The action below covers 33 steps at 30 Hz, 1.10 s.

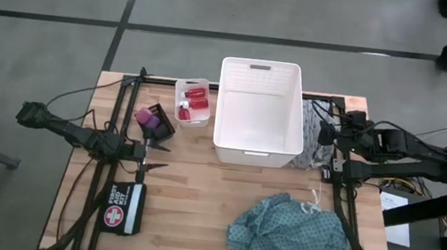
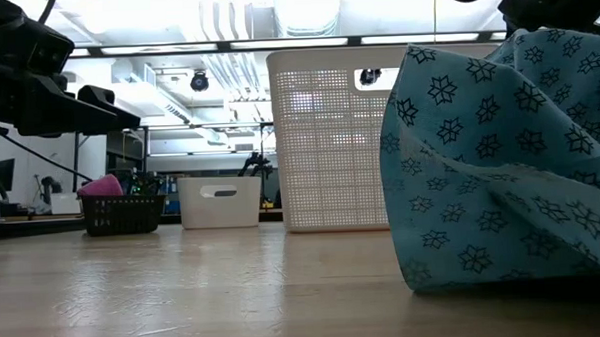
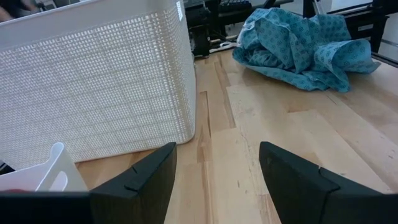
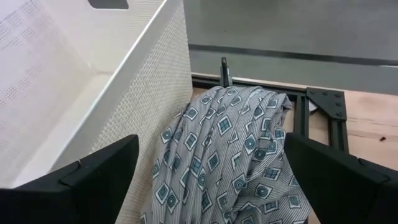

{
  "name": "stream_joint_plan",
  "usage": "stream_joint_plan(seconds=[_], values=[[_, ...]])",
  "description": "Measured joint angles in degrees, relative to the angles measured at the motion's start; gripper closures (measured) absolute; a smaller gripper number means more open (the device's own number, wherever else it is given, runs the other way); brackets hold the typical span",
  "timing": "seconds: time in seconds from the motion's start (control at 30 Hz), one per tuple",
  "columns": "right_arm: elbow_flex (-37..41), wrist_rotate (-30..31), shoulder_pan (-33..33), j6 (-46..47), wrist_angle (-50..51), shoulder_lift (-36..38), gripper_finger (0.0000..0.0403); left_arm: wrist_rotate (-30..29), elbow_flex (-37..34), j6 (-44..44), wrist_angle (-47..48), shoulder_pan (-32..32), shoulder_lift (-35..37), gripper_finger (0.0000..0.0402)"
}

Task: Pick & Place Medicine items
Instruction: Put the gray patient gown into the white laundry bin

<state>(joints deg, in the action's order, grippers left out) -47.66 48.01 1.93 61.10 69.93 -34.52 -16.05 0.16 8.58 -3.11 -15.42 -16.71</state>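
The grey cloth [image 4: 230,155] is heaped beside the white basket [image 1: 260,112], under the right pincer [image 4: 205,180], spread wide and empty; being limp and light, a raised fold should be pinched

Bare table [image 1: 199,197] beside teal cloth [image 1: 287,236]

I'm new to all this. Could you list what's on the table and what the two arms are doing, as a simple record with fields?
Middle: white basket, nothing visible inside
Beside it: small clear tray with red bottles
Black basket: pink piece
Front: teal cloth; first aid pouch
Grey cloth: against basket's right wall
Left gripper: open, empty
Right gripper: open, above grey cloth
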Motion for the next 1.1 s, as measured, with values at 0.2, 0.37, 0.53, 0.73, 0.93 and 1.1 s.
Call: stream_joint_plan(seconds=[0.2, 0.37, 0.53, 0.73, 0.93, 1.1], values=[[0.0, 0.1, 2.6, 1.5, 0.3, -1.7, 0.0003, 0.0, 0.0, 0.2, 0.0, 0.0, 0.0, 0.0167], [0.1, -2.3, 8.3, 3.2, 0.6, -3.3, 0.0003, 0.0, 0.0, 0.2, 0.0, 0.0, 0.0, 0.0167], [0.1, -9.8, 17.3, 5.1, 0.5, -5.0, 0.0003, 0.0, 0.0, 0.2, 0.0, 0.0, 0.0, 0.0166], [0.1, -20.0, 30.0, -2.7, -2.7, -8.5, 0.0003, 0.0, 0.0, 0.2, 0.0, 0.0, 0.0, 0.0167], [0.1, -32.1, 40.7, -11.3, -8.0, -12.1, 0.0003, 0.0, 0.0, 0.2, 0.0, 0.0, 0.0, 0.0167], [0.3, -37.7, 45.5, -14.7, -9.0, -16.3, 0.0003, 0.0, 0.0, 0.2, 0.0, 0.0, 0.0, 0.0167]])
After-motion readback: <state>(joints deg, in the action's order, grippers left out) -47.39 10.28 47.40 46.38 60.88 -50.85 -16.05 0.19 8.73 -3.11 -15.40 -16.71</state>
